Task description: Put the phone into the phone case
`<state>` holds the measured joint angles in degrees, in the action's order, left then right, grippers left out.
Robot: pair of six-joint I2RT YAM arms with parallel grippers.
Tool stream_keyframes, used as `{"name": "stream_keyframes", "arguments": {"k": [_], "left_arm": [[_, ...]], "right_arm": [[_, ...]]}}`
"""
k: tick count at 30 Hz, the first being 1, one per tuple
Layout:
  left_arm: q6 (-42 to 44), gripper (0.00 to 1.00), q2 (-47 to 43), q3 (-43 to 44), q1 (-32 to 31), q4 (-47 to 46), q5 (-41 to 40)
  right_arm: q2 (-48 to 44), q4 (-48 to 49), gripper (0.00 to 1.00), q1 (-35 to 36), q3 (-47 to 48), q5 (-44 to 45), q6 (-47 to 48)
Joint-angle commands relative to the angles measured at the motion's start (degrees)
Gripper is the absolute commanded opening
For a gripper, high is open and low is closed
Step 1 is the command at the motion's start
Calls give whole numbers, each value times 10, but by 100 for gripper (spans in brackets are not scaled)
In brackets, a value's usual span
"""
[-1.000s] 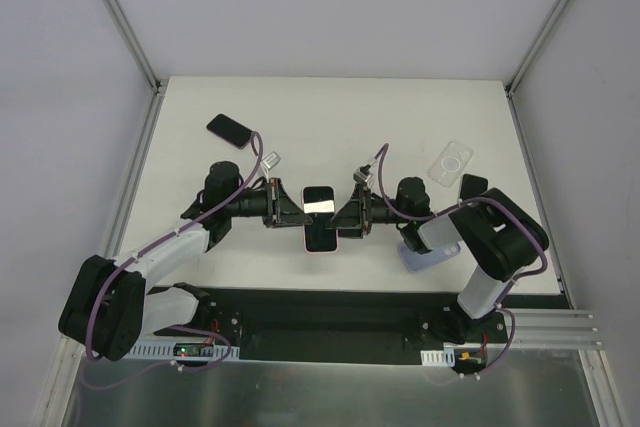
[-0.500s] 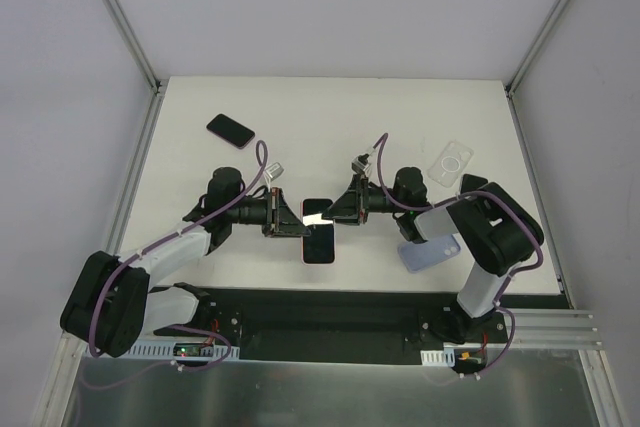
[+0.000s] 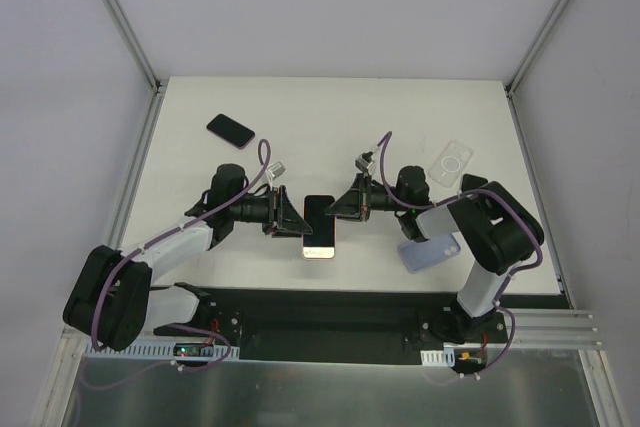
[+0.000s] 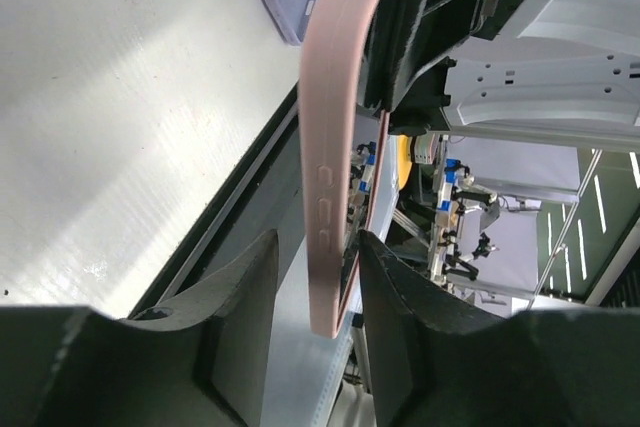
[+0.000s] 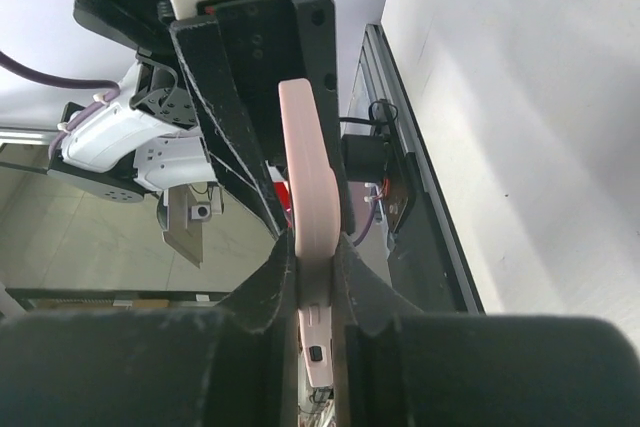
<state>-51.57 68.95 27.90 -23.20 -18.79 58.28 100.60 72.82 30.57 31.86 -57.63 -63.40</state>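
Pinching the pink phone [image 3: 319, 226] by one long side, the right fingers [image 5: 268, 272] are pressing their matte black pads flat against its two faces, so that arm is carrying it. In the right wrist view the phone is showing as a thin, smooth strip with a rounded end and a small button set into its rim. The left fingers [image 4: 240, 292] are standing partly open around the opposite long side: one chunky black pad is sitting apart from the pink rim with a clear gap, the other is lying very close to the glass face, and I cannot tell whether it is touching. That rim is looking soft and satiny, with three shallow raised bumps in a row. From above, the phone is lying roughly level between the two arms, near the front middle of the white desk [image 3: 400, 112], its dark glossy screen facing up and a pale pink band glowing along its near end. A clear phone case [image 3: 450, 162], rounded at the corners and marked with a ring, is resting flat on the desk well to the right, and a lavender phone case [image 3: 432, 253] is lying nearer the right arm. A black phone [image 3: 231, 130] is sitting at the back left, well apart from everything.
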Motion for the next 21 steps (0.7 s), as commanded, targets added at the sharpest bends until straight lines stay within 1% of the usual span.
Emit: {"name": "stream_keyframes", "arguments": {"k": [1,3,5,6,7,9,10,12,13,15,16,18,19,21], "left_arm": [[3,38,21,12,-9,-14,1],[-1,40,26,8,-18,-30,-2],[-11,40,29,3,-23,-52,-2],[-16,37,32,-1,-25,-63,-1],[-21,32,33,-3,-26,-73,2],[-36,19,35,-5,-27,-94,11],[-39,12,33,-5,-27,-99,14],[-44,5,27,-6,-27,-102,18],[-44,0,25,-6,-27,-102,19],[-46,0,18,-7,-28,-102,24],[-46,0,15,-7,-28,-102,26],[-45,0,7,-8,-28,-101,31],[-45,0,4,-8,-28,-100,33],[-43,0,-4,-9,-28,-97,40]], "right_arm": [[-24,123,2,-6,18,8,-10],[-24,128,2,-6,19,9,-19],[-26,135,1,-6,17,10,-24],[-27,138,1,-6,15,10,-26],[-28,139,1,-7,15,12,-29],[-30,142,2,-6,11,14,-29],[-33,142,6,-7,10,14,-29],[-38,142,12,-6,8,13,-26],[-39,141,18,-6,8,10,-25],[-42,140,27,-7,8,10,-25],[-42,140,37,-7,8,11,-25],[-43,135,43,-8,9,9,-22],[-44,130,50,-9,10,13,-16],[-46,103,54,-14,8,17,2]]}}
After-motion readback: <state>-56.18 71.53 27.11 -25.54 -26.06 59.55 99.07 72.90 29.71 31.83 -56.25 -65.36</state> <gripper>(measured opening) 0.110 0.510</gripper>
